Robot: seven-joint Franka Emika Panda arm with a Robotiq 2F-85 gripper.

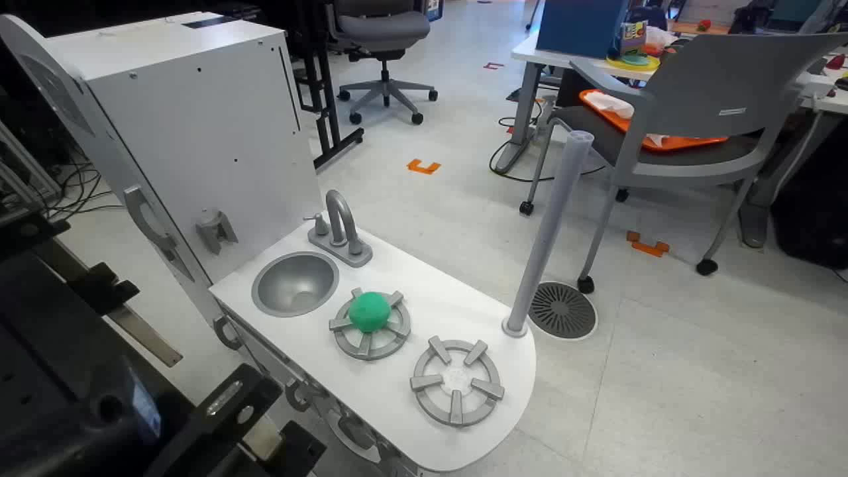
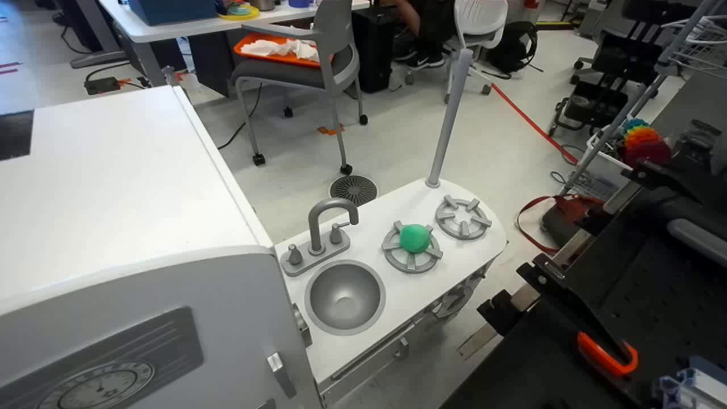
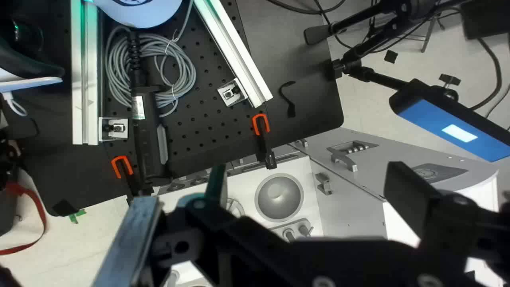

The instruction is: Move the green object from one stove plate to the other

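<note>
The green object (image 1: 370, 311) is a small round ball. It rests on the stove plate beside the sink (image 1: 364, 346) in both exterior views, where the ball (image 2: 414, 238) and that plate (image 2: 411, 262) show again. The second stove plate (image 1: 456, 407), near the rounded counter end, holds nothing; it also shows in an exterior view (image 2: 464, 229). My gripper (image 3: 312, 183) is open in the wrist view, with nothing between its fingers, high above the counter. Part of the stove plate by the sink (image 3: 240, 208) shows behind one finger; the ball is hidden there. Neither exterior view shows the gripper.
The sink bowl (image 1: 295, 283) and tall faucet (image 1: 341, 225) adjoin the occupied plate. A grey post (image 1: 550, 232) rises at the counter's far edge. A white cabinet (image 2: 113, 187) stands at the sink end. The black robot table (image 3: 295, 79) with orange-tipped clamps (image 3: 261, 123) borders the counter.
</note>
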